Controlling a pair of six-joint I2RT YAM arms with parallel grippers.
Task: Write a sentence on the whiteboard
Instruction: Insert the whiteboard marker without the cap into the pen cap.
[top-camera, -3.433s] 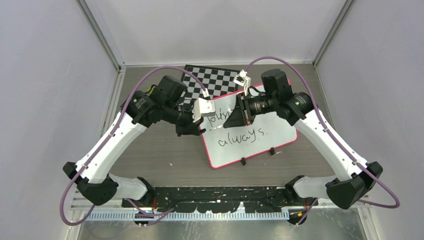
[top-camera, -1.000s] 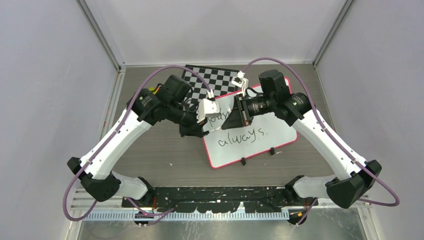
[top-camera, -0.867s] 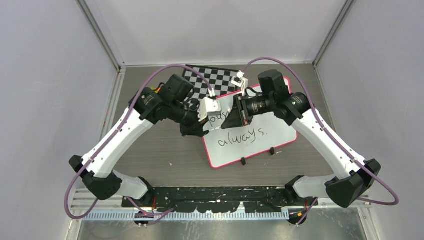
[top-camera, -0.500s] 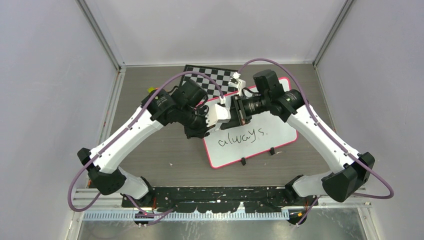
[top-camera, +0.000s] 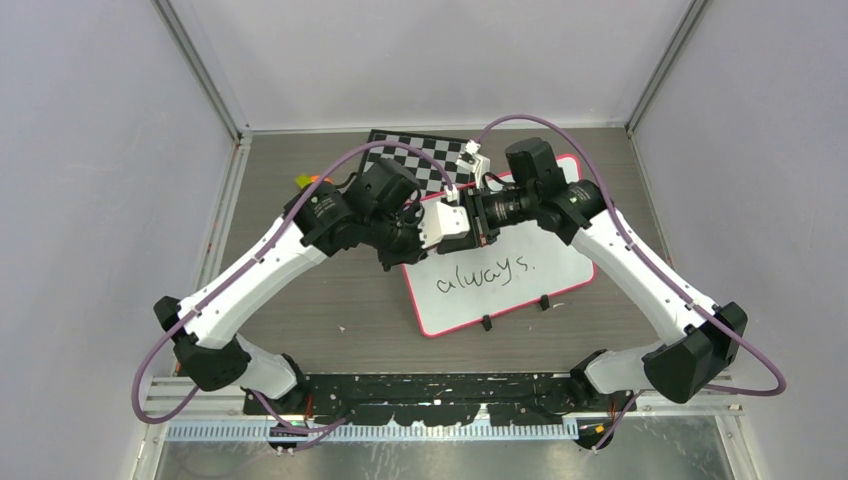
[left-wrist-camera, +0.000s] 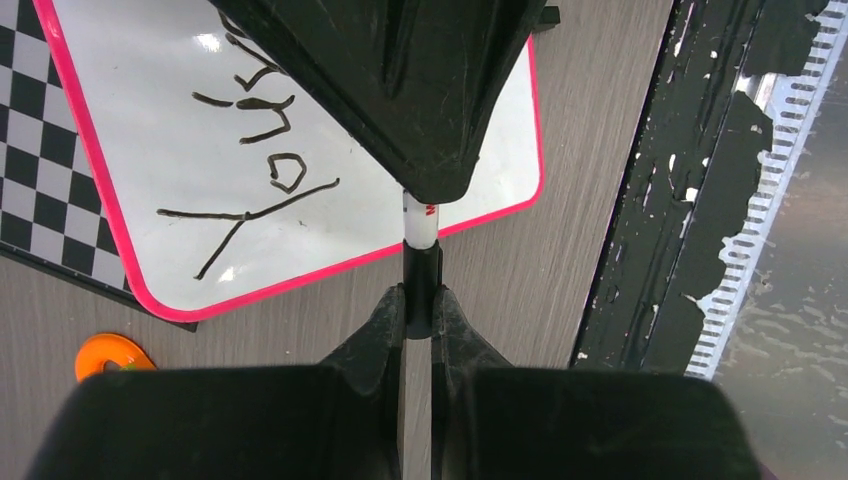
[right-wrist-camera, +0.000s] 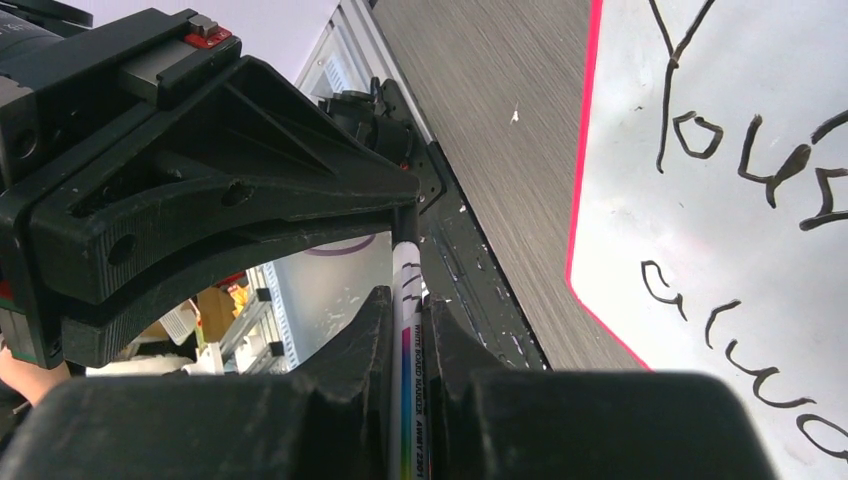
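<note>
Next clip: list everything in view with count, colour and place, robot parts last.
whiteboard: 1, white with a pink frame, on the table
sentence: 2 lines, black, on whiteboard; top line partly hidden from above
checkerboard: 1, black and white, behind whiteboard
ring: 1, orange, on table left of checkerboard
marker: 1, white, in right gripper
cap: 1, black, in left gripper, at marker's end
table: 1, grey-brown
left gripper: 1, black, shut on cap
right gripper: 1, black, shut on marker

right hand (right-wrist-camera: 405, 318) gripping marker (right-wrist-camera: 407, 272), left hand (right-wrist-camera: 402, 198) pinching its cap (right-wrist-camera: 405, 226), whiteboard (right-wrist-camera: 700, 250) right
</note>
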